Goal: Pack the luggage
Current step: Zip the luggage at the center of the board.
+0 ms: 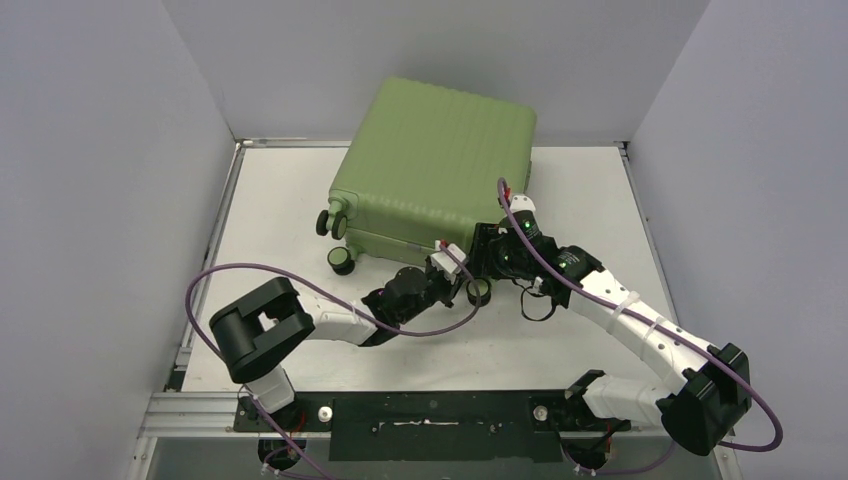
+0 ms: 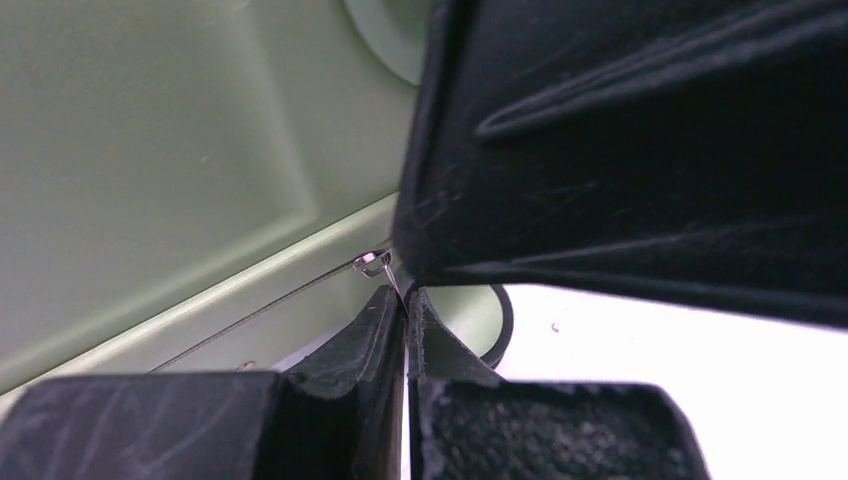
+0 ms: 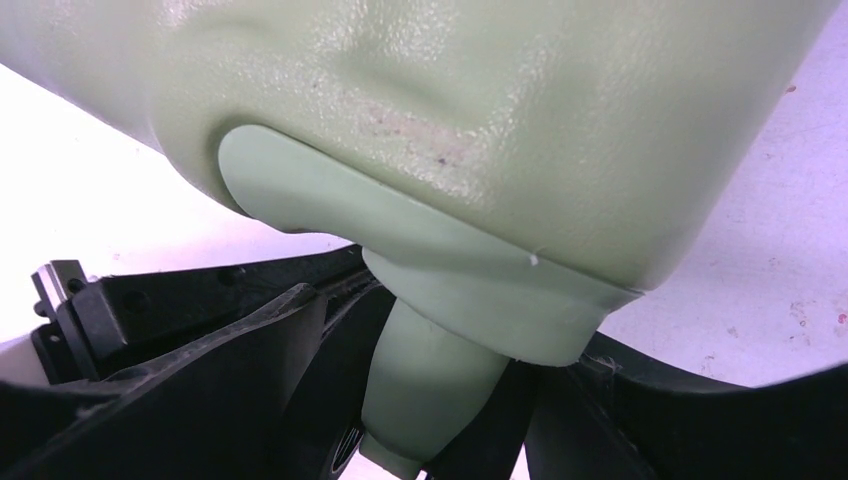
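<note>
Zip closure: left gripper draws the pull, right gripper braces the case

The suitcase [image 1: 430, 165] lies closed on the table [image 1: 600, 200] at 12 o'clock from the arm bases, wheels toward 6 and 9 o'clock. The left gripper [image 2: 405, 300] has its fingers pressed together, pinching the small metal zip pull [image 2: 375, 263] at the seam [image 2: 250, 290] on the 6 o'clock edge. The right gripper [image 3: 440, 440] stands part-spread, its fingers clasping the green wheel post [image 3: 425, 350] at the 5 o'clock corner. Judged step: running the zip shut. Draw the pull parallel to the seam, low and close to the shell. Avoid lifting outward, since the thin tab may slip from the pads. Hold the wheel post firm so the case does not slide or turn on the table. How much of the zip is left to close cannot be told
</note>
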`<control>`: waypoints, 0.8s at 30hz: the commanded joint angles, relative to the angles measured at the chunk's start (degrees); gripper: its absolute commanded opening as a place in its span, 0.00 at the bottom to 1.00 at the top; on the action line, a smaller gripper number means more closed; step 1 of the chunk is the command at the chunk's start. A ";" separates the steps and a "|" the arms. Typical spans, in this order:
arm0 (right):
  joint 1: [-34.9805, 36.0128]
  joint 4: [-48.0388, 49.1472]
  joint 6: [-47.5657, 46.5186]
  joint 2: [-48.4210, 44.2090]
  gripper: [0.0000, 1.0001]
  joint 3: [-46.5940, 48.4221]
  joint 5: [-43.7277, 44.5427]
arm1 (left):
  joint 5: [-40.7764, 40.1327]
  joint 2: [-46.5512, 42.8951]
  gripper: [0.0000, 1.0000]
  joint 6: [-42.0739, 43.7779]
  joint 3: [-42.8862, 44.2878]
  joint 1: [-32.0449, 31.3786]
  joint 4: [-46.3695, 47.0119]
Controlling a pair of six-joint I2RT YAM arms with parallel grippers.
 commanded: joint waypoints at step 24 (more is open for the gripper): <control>2.12 18.07 14.44 -3.30 0.00 -5.09 -5.72 | 14.03 10.97 0.00 -2.50 6.92 -9.55 14.06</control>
